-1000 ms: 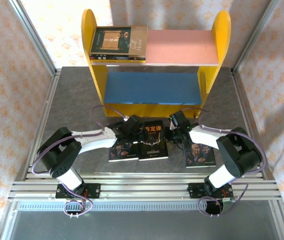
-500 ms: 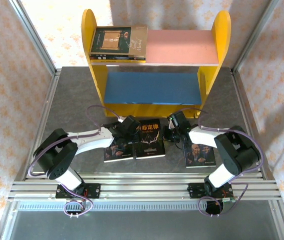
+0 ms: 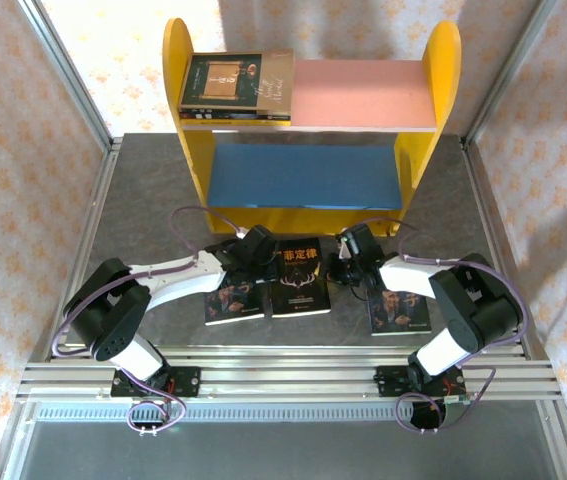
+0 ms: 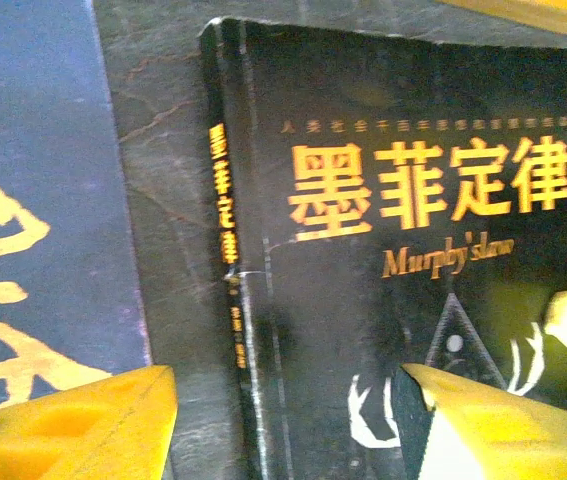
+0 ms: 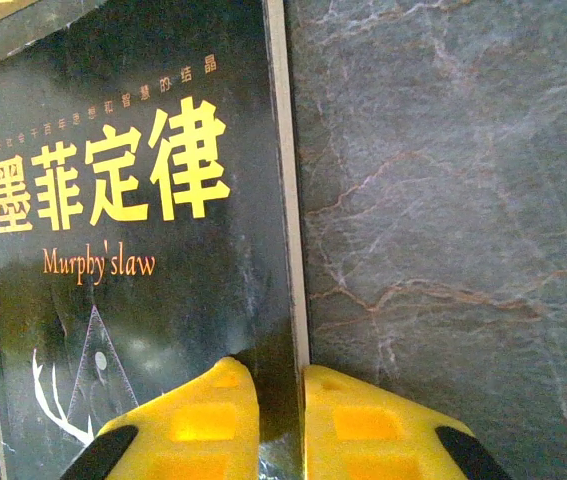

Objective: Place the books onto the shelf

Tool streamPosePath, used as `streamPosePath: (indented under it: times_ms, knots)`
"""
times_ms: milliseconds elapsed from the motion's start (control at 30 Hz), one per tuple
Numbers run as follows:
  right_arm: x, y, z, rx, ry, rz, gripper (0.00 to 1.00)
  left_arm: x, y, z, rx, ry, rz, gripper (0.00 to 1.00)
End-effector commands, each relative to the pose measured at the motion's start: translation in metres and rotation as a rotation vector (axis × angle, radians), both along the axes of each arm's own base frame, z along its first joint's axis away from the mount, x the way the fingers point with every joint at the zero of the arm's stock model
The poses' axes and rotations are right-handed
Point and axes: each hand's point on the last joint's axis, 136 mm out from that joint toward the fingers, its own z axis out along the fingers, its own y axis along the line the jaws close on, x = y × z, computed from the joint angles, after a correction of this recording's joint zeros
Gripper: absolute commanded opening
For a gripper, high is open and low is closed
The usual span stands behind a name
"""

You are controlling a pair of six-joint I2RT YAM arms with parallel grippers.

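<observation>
Black antler book (image 3: 299, 280) lies flat, long axis toward the shelf (image 3: 175, 90). Right gripper (image 5: 281, 385), nearly closed, straddles its fore-edge, grip unconfirmed. Left gripper (image 4: 283, 400), half-open and empty, straddles its spine.

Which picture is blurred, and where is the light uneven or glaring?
Left wrist view: blurred, the title on the black paperback with antlers is soft. Right wrist view: sharp, veins of the grey stone table crisp, faint sheen on that cover. Top external view: sharp, sunlit patches on the wall behind the yellow-sided shelf.
</observation>
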Motion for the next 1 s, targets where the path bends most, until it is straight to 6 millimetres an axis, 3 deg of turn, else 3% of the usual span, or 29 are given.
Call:
streamPosePath:
  times_ms: [0, 733, 867, 967]
  knots:
    - [-0.042, -0.049, -0.057, -0.216, 0.189, -0.066, 0.12, 0.007, -0.012, 0.016, -0.029, -0.041, -0.027, 0.61]
    - [-0.041, -0.048, -0.057, -0.205, 0.185, -0.065, 0.08, 0.003, -0.023, -0.027, 0.055, 0.055, -0.035, 0.6]
    - [-0.041, -0.045, -0.057, -0.188, 0.188, -0.065, 0.08, 0.003, -0.034, -0.025, 0.009, 0.053, -0.054, 0.6]
    - [-0.04, -0.039, -0.058, -0.153, 0.195, -0.068, 0.08, 0.004, -0.056, -0.009, -0.116, 0.017, -0.104, 0.59]
